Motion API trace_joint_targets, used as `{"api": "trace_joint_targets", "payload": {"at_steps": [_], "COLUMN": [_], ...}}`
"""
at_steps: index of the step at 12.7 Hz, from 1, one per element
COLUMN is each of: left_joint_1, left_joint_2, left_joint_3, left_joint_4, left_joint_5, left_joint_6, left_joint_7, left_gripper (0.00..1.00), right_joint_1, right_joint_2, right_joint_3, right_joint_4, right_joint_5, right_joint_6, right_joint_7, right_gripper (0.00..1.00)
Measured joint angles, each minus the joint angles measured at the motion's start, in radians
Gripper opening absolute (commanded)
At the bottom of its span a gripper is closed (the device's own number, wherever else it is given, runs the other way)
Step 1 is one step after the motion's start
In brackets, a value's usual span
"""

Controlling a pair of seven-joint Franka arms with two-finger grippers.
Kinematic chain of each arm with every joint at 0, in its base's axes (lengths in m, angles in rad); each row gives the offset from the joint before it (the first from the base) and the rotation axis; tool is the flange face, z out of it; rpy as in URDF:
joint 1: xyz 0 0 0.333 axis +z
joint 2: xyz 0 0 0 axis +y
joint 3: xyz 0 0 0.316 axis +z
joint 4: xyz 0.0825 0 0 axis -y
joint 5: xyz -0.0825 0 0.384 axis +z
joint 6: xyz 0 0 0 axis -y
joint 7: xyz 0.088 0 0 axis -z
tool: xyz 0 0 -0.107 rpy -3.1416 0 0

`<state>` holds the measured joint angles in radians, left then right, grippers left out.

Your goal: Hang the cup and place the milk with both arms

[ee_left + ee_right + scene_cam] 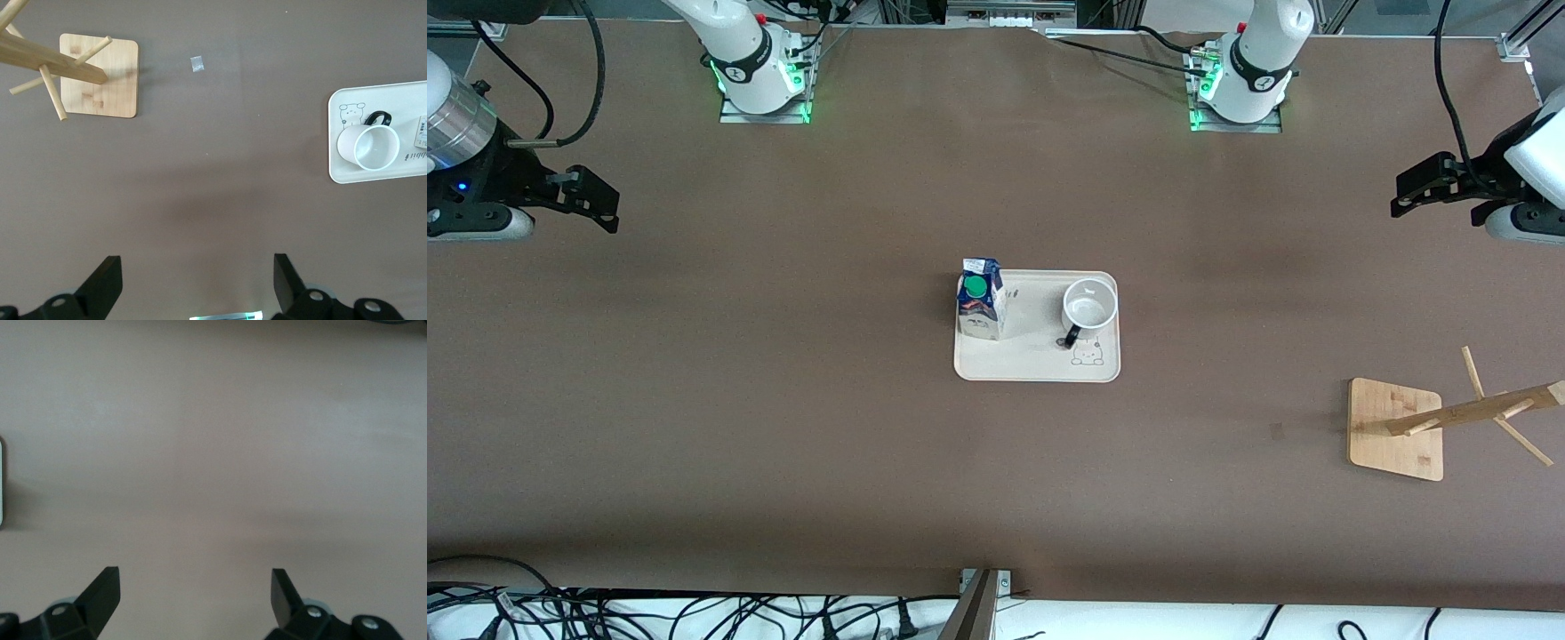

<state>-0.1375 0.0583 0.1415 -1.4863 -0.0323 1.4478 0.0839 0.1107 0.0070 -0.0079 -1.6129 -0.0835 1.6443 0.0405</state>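
The white cup [1090, 307] with a black handle stands upright on a cream tray [1037, 360] in the middle of the table; it also shows in the left wrist view [372, 147]. The blue and white milk carton [981, 300] with a green cap stands on the same tray, at the end toward the right arm. My left gripper [1405, 191] [197, 280] is open and empty, up over the table at the left arm's end. My right gripper [600, 203] [195, 595] is open and empty, up over the right arm's end. Both arms wait.
A wooden cup rack [1463, 416] with pegs on a square bamboo base [1394, 429] stands toward the left arm's end, nearer the front camera than the tray; it shows in the left wrist view [53, 63]. A small scrap [197, 63] lies on the brown table.
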Motion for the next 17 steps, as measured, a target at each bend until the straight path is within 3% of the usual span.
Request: {"api": "trace_joint_targets", "payload": {"at_steps": [8,13,17], "left_joint_1": [0.010,0.023,0.023], "left_joint_2": [0.001,0.001,0.009], "left_joint_3": [0.008,0.012,0.012], "left_joint_4": [-0.001,-0.002,-0.002], "left_joint_5": [0.000,0.000,0.000], "left_joint_6": [-0.016,-0.017,-0.016], "left_joint_7": [-0.002,-0.002,-0.002], "left_gripper": [1.00,1.00,1.00], "right_joint_1": [0.000,-0.001,0.043], "right_joint_2": [0.000,0.001,0.053], "right_joint_3": [0.000,-0.002,0.012], "right_joint_4": [0.000,0.002,-0.004], "right_joint_5": [0.000,0.034,0.049], "right_joint_6": [0.001,0.079,0.016], "right_joint_7": [0.000,0.002,-0.027], "right_gripper": [1.00,1.00,1.00]}}
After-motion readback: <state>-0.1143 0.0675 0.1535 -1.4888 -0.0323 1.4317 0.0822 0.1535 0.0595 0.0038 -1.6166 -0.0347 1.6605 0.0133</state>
